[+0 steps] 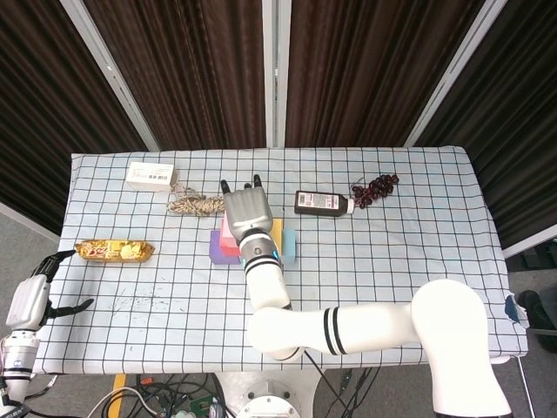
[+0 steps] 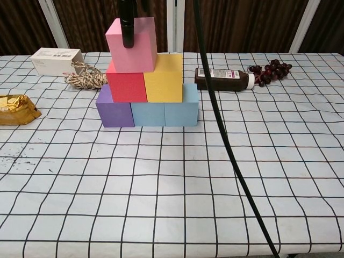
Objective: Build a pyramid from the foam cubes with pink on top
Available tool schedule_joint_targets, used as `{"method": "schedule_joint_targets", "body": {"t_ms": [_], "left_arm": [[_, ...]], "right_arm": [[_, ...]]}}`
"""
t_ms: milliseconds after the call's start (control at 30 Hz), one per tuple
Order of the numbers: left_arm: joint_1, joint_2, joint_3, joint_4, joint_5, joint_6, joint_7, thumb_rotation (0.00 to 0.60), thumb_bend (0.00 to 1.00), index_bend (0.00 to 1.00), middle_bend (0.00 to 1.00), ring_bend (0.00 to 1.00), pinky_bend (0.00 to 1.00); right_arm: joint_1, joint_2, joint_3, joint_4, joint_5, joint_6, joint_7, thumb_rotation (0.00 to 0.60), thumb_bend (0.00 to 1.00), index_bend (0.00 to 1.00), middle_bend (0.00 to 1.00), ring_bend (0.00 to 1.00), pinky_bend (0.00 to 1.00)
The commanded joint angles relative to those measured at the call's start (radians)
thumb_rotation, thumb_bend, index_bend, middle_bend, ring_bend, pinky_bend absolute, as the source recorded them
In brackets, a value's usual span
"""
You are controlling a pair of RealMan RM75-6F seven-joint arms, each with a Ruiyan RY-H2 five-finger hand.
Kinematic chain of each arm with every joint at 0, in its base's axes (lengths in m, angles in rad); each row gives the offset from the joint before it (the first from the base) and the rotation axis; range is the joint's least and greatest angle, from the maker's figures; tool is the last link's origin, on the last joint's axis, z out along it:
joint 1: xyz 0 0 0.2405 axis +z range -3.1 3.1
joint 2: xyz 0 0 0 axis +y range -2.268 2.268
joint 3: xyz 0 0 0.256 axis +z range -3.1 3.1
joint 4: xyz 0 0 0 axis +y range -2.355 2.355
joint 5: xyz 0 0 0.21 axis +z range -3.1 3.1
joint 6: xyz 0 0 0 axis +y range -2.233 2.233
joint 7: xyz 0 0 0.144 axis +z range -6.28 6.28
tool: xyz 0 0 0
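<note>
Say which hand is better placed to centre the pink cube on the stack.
Right. The right hand is over the pyramid, fingers on the pink cube, which sits mostly over the red cube. The left hand hangs off the table's left edge.

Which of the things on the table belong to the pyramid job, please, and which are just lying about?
Job: pink cube held by the right hand; red cube; yellow cube; purple cube; two blue cubes.

Lying about: white box; rope bundle; gold packet; dark bottle; grapes.
</note>
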Motion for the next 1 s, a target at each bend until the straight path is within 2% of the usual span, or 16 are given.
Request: {"method": "schedule_joint_targets", "body": {"t_ms": [33, 433, 700, 800, 1000], "left_arm": [[0.0, 0.0, 0.0, 0.001, 0.0, -0.001, 0.0, 0.6, 0.03, 0.15, 0.14, 0.11, 0.18], [0.001, -0.002, 0.002, 0.004, 0.0, -0.003, -0.003, 0.6, 0.03, 0.15, 0.14, 0.11, 0.18], [0.001, -0.003, 0.002, 0.006, 0.001, -0.004, -0.004, 0.6, 0.03, 0.15, 0.14, 0.11, 0.18], [0.001, -0.003, 0.003, 0.006, 0.001, -0.005, -0.005, 0.6, 0.03, 0.15, 0.14, 0.11, 0.18], [0.0, -0.004, 0.003, 0.007, 0.0, -0.008, -0.005, 0.6, 0.03, 0.15, 0.14, 0.11, 0.18]], "right_arm": [[-0.002, -0.002, 0.001, -0.001, -0.003, 0.003, -0.003, 0.6, 0.12, 0.0, 0.53, 0.19, 0.0], [-0.012, -0.016, 0.005, 0.012, -0.008, 0.003, -0.021, 0.6, 0.12, 0.0, 0.52, 0.19, 0.0], [-0.021, -0.022, 0.008, 0.017, -0.008, -0.005, -0.027, 0.6, 0.12, 0.0, 0.47, 0.18, 0.0], [-0.026, -0.021, 0.009, 0.015, -0.007, -0.01, -0.031, 0.6, 0.12, 0.0, 0.42, 0.17, 0.0], [-0.037, -0.017, 0.014, 0.012, -0.008, -0.021, -0.028, 0.6, 0.09, 0.0, 0.26, 0.14, 0.0]]}}
